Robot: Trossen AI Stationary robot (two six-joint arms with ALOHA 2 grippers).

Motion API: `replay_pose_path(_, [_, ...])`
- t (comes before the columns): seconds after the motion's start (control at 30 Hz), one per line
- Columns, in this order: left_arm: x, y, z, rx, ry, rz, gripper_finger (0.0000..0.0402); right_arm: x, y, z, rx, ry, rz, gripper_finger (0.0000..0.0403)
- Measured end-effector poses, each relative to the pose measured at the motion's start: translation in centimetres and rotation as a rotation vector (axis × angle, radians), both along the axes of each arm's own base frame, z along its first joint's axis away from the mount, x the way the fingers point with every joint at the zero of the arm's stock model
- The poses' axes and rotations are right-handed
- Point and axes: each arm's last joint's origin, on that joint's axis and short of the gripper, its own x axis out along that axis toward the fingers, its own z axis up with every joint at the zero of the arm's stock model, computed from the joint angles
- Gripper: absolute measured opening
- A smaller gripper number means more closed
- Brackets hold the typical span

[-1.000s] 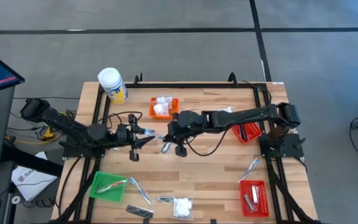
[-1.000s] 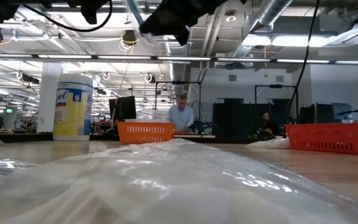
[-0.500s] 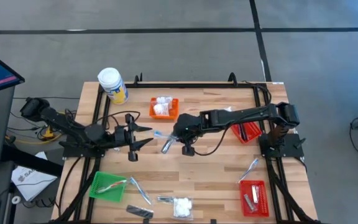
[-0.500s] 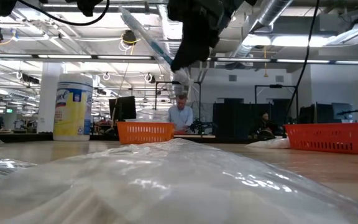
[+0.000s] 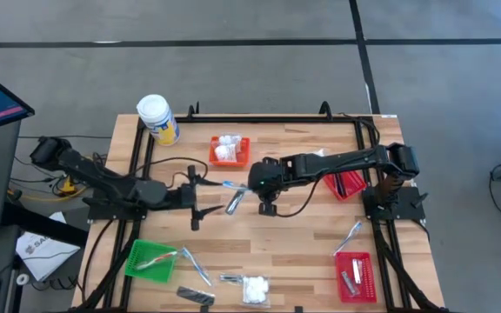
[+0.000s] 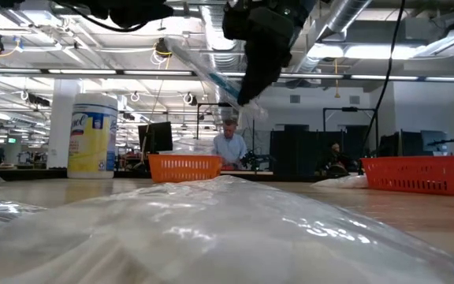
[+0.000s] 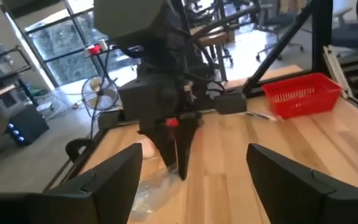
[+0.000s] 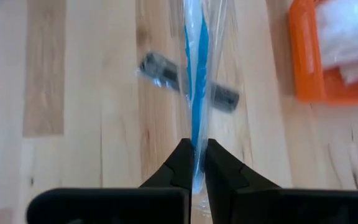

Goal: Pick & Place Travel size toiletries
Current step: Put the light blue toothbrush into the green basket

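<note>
- Right gripper [image 8: 194, 163] is pinched on a thin clear-wrapped stick with a blue core [image 8: 196, 93], held above the table just in front of the orange mesh basket [image 5: 230, 150].
- Left gripper [image 5: 197, 196], fingers spread and empty, sits beyond the stick's far end.
- Risk: grip is only at the stick's tip; the slippery wrap could slide out or swing and miss the basket.

Grey floor [image 5: 259, 78] with dark lines; exposed ceiling ducts [image 6: 353, 16]

Table [image 5: 294, 235] pale planked wood, matt; stick [image 8: 197, 93] in glossy clear plastic wrap
</note>
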Motion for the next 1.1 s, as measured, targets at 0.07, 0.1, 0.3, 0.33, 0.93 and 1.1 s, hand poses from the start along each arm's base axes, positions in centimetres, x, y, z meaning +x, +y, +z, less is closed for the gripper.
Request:
replay_pose_path(0.07, [0.5, 0.0, -0.2, 0.006, 0.016, 0.010, 0.0279, -0.1, 0.2, -0.4, 0.001, 0.030, -0.003, 0.0011])
replay_pose_path(0.1, [0.8, 0.1, -0.3, 0.007, 0.024, 0.018, 0.0276, -0.2, 0.2, -0.5, 0.001, 0.045, -0.004, 0.0011])
replay_pose_path(0.3, [3.0, 0.2, -1.4, 0.023, 0.101, 0.054, 0.0252, -0.2, 1.0, -0.4, 0.004, 0.044, 0.012, 0.0011])
replay_pose_path(0.33, [3.5, 0.1, -1.7, 0.029, 0.119, 0.057, 0.0248, -0.3, 1.2, -0.3, 0.003, 0.047, 0.018, 0.0011])
replay_pose_path(0.93, [7.1, -0.8, -3.2, 0.096, 0.324, 0.059, 0.0230, -1.1, 2.2, -0.2, -0.039, 0.122, -0.055, 0.0011])
replay_pose_path(1.1, [7.1, -0.8, -3.1, 0.104, 0.323, 0.060, 0.0230, -1.0, 2.4, -0.2, -0.019, 0.112, -0.043, 0.0011])
